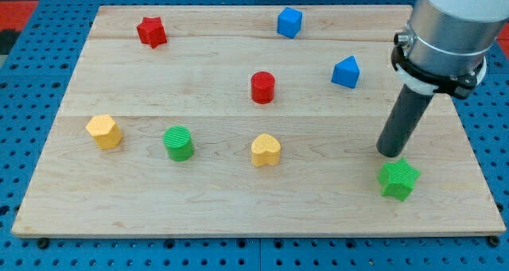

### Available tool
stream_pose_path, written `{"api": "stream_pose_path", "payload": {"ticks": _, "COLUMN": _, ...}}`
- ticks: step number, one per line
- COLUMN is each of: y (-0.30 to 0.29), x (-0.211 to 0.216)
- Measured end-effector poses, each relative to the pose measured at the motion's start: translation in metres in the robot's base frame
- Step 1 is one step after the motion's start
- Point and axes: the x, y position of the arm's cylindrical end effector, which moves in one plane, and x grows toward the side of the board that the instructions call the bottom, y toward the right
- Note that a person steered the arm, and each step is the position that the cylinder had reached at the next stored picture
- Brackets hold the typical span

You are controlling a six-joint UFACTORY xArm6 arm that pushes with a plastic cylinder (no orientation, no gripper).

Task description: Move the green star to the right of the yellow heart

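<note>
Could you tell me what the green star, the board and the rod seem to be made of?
Green star: probably 3D-printed plastic, matte, with fine ridged layer lines. Board: light wood, smooth, with visible grain and plank seams. Rod: dark and matte, perhaps rubber or plastic, cannot tell; my tip sits just above the star's upper left.

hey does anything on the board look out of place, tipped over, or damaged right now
Nothing stands out. All eight blocks sit flat and apart on the wooden board, none tipped or off the edge. My tip rests just above the green star, which lies far to the view's right of the yellow heart.
</note>
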Motion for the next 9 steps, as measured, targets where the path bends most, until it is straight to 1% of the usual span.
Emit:
{"api": "stream_pose_path", "payload": {"ticks": 1, "y": 0.026, "x": -0.007}}
{"api": "stream_pose_path", "payload": {"ticks": 2, "y": 0.046, "x": 0.001}}
{"api": "stream_pose_path", "payload": {"ticks": 3, "y": -0.004, "x": 0.081}}
{"api": "stream_pose_path", "payload": {"ticks": 4, "y": -0.022, "x": 0.109}}
{"api": "stream_pose_path", "payload": {"ticks": 5, "y": -0.022, "x": 0.109}}
{"api": "stream_pose_path", "payload": {"ticks": 7, "y": -0.057, "x": 0.117}}
{"api": "stream_pose_path", "payload": {"ticks": 8, "y": -0.126, "x": 0.114}}
{"api": "stream_pose_path", "payload": {"ticks": 9, "y": -0.171, "x": 0.105}}
